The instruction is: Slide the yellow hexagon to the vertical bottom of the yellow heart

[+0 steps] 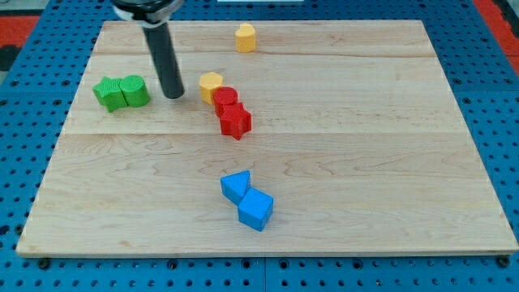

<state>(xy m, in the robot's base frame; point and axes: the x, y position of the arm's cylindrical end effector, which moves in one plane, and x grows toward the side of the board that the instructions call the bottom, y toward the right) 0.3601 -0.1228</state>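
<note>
A pale wooden board [340, 162] of glued planks, with visible grain and seams, fills most of the frame and sits on a blue pegboard surface [24, 162]. My smooth dark rod comes down from the upper left, and my tip [173, 96] rests on the wood; it has no jaws, so it grasps nothing.

Two matte blue blocks [247, 199], one cube-like, touch in the lower centre. Two ridged green blocks [121, 92] sit side by side in the upper left, just left of my tip.

A red cylinder [225, 100] and a red star-like block [236, 122] touch near the upper centre. The yellow hexagon [211, 85] lies flat, touching the cylinder, just right of my tip; its outline shows no clear long axis. The yellow heart [245, 37] stands near the top edge, well apart.
</note>
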